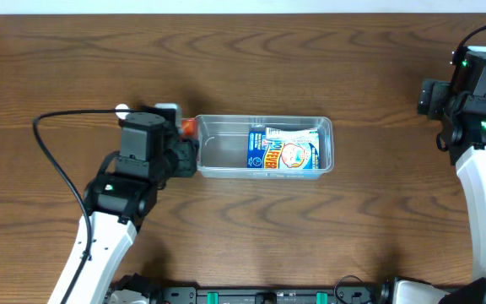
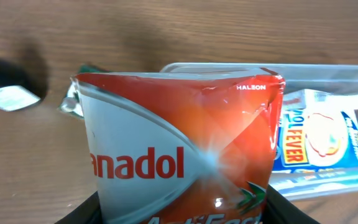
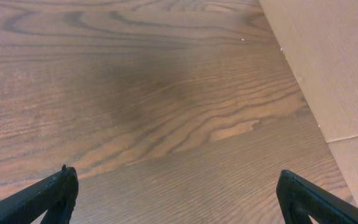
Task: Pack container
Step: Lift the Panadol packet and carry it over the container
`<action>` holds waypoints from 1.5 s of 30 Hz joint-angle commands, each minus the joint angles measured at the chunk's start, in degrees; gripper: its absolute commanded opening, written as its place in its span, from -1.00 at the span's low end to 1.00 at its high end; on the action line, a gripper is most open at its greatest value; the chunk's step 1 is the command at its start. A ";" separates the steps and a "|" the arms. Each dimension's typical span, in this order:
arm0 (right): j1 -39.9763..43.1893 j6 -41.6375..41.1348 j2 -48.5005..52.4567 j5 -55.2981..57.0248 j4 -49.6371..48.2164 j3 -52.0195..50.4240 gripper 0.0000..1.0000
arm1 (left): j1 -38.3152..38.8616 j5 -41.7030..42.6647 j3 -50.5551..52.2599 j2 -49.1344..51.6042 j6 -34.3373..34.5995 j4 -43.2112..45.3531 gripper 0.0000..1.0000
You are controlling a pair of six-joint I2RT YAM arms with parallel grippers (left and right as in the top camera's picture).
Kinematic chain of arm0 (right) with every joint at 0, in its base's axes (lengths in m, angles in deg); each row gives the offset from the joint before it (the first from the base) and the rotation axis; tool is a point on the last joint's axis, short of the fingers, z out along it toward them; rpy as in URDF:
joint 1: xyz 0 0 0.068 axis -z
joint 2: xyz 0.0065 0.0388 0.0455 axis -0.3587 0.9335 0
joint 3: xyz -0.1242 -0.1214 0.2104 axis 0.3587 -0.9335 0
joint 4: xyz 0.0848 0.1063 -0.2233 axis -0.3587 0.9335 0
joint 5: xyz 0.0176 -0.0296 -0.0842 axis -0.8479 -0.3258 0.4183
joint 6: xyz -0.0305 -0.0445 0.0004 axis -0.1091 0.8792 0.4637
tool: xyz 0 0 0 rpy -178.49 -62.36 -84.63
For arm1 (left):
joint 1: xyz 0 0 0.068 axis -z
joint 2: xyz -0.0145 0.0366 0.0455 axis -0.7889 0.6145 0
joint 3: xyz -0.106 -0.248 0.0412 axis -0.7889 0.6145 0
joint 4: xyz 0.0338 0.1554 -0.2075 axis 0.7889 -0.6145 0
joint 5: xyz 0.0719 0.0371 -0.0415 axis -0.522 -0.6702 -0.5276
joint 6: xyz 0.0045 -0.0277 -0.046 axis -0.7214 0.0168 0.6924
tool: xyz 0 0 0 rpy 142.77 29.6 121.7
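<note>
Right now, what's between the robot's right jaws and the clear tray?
Only bare wooden table, seen in the overhead view, between the container and the right gripper, whose jaws stand open.

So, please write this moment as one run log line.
left gripper: shut on Panadol packet, at left end of container | right gripper: open, over table | container: blue packet inside, right half

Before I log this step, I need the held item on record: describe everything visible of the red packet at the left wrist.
The red packet looks like glossy foil, red-orange with a silvery white sweep, red lettering "anadol" and small white "HALEON". Its top edge is creased. The left end effector grips its lower end, holding it at the left end of the clear container; whether they touch is unclear.
</note>
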 commanded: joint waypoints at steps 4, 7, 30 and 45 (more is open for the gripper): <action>0.22 -0.85 -0.37 0.57 0.09 0.11 0.99 | 2.21 0.55 -4.81 -0.46 1.90 -0.81 -0.24; 0.22 -0.83 -0.37 0.57 0.09 0.11 0.99 | 2.64 0.55 -7.43 -0.46 1.90 -1.92 -0.24; 0.22 -0.85 -0.37 0.57 0.09 0.11 0.98 | 15.45 2.43 -16.04 9.57 -5.05 18.95 -0.25; 0.22 -0.85 -0.37 0.57 0.09 0.11 0.98 | 23.47 2.29 -16.02 27.12 -18.21 23.28 -0.26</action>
